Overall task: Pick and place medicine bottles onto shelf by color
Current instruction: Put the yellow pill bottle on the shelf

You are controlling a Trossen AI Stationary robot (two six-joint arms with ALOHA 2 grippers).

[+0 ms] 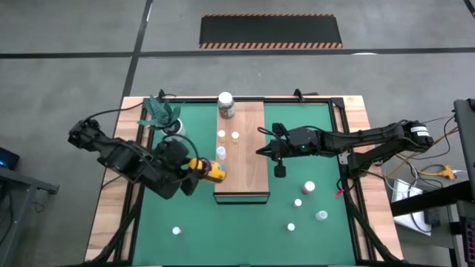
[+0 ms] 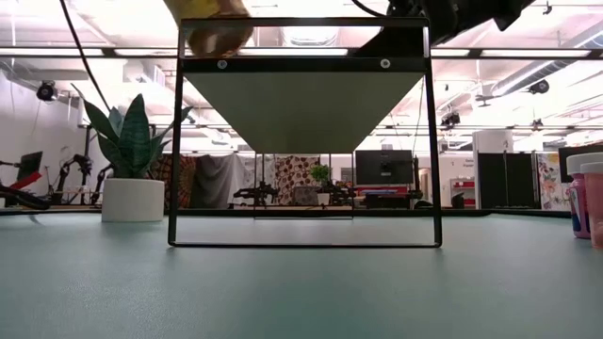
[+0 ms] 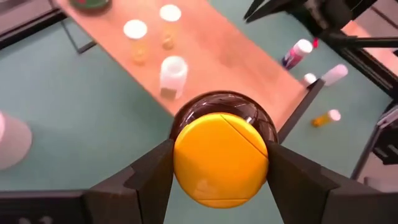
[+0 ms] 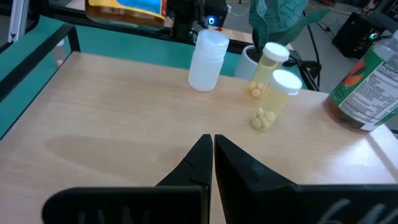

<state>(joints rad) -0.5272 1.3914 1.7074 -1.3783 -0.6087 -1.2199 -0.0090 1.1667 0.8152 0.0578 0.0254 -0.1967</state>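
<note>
- The green mat (image 1: 148,222) covers the table, with the shelf (image 1: 249,159) standing along its middle; in the low view only the shelf's dark frame and underside show.
- The left arm reaches in from the table's left edge, elbow bent, and its forearm points toward the shelf's left side.
- The right arm stretches in nearly straight from the right edge to the shelf's right side.
- The left gripper (image 3: 221,165) pinches the amber yellow-lidded jar (image 1: 211,171) by its sides, lying sideways in the air, just beside the shelf's left edge. From the wrist view only the round yellow lid and a dark rim of the body show; the label is hidden.
- The right gripper (image 4: 212,149) hovers over the shelf's right edge with its fingers pressed together, holding nothing.
- The white-lidded jar (image 1: 225,105) stands at the shelf's far end, its label cut off in the right wrist view.
- 3 small bottles stand mid-shelf: 2 with white caps and yellowish contents (image 4: 273,99), 1 frosted white (image 4: 207,59).
- The potted plant (image 1: 165,115) sits at the mat's far left.
- 5 tiny bottles (image 1: 309,187) lie scattered on the mat near the shelf's near end; cap colours are hard to make out.
</note>
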